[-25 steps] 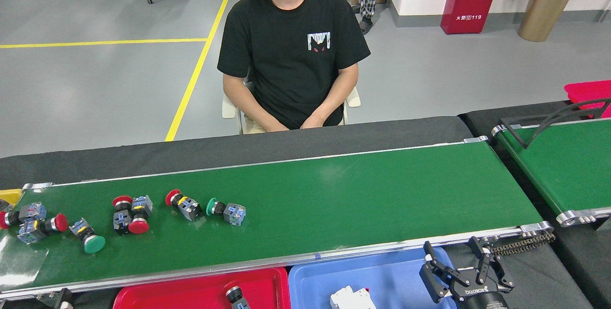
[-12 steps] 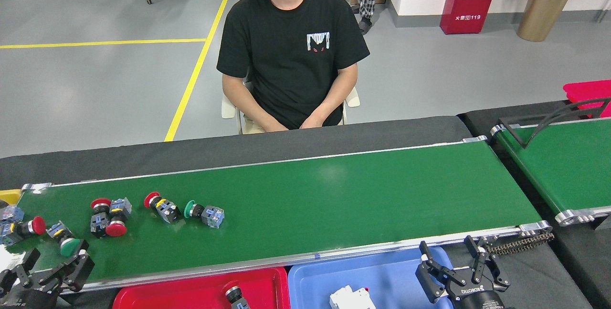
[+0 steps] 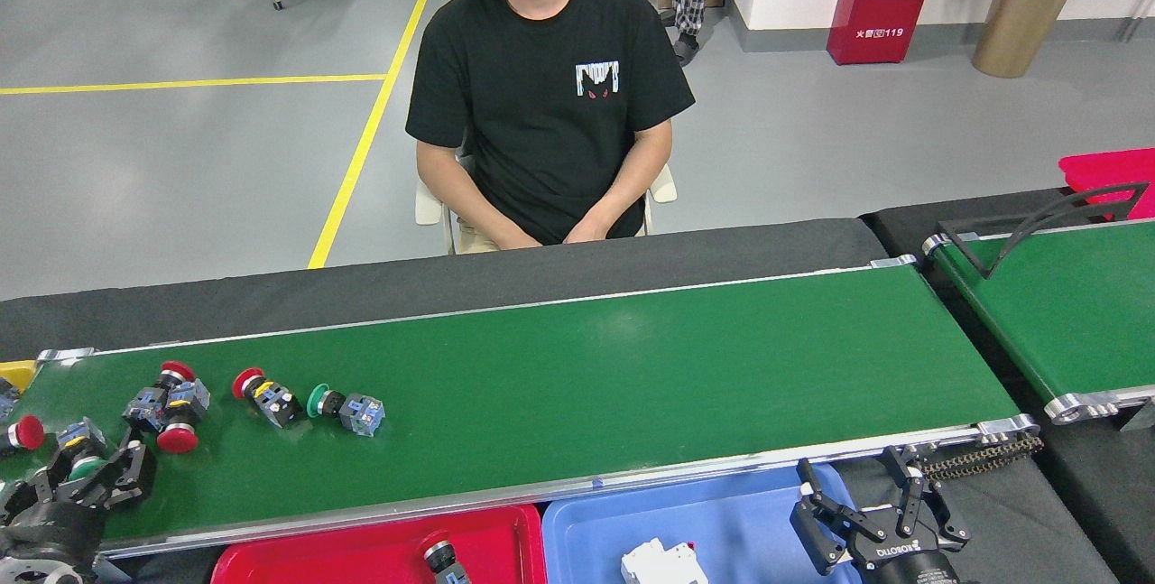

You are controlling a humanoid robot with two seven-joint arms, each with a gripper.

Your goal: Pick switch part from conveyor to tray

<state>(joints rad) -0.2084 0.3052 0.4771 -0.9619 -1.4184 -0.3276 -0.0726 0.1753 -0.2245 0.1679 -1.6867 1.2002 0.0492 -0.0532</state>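
The conveyor (image 3: 632, 367) runs across the head view, and several switch parts lie on its left end. Among them are a green-capped one with a blue block (image 3: 347, 409), a red-capped one (image 3: 264, 392), a red-capped pair (image 3: 169, 410) and another red cap (image 3: 24, 432) at the far left. My left gripper (image 3: 86, 474) is closed at the belt's near left edge, its fingers either side of a green-capped switch part (image 3: 79, 450). My right gripper (image 3: 862, 486) hangs open over the right end of the blue tray (image 3: 722, 512). The red tray (image 3: 361, 557) holds one switch part (image 3: 442, 559).
A white part (image 3: 663, 563) lies in the blue tray. A person (image 3: 546, 106) sits behind the conveyor, hands at the table's far edge. A shorter green belt (image 3: 1074, 313) with a black bar stands at right, a red bin (image 3: 1110, 173) behind it. A drive chain (image 3: 984, 456) shows beside my right gripper.
All the switch parts have slid left along the belt. My left gripper came up from the lower left onto the belt around the green-capped part. The right gripper barely moved.
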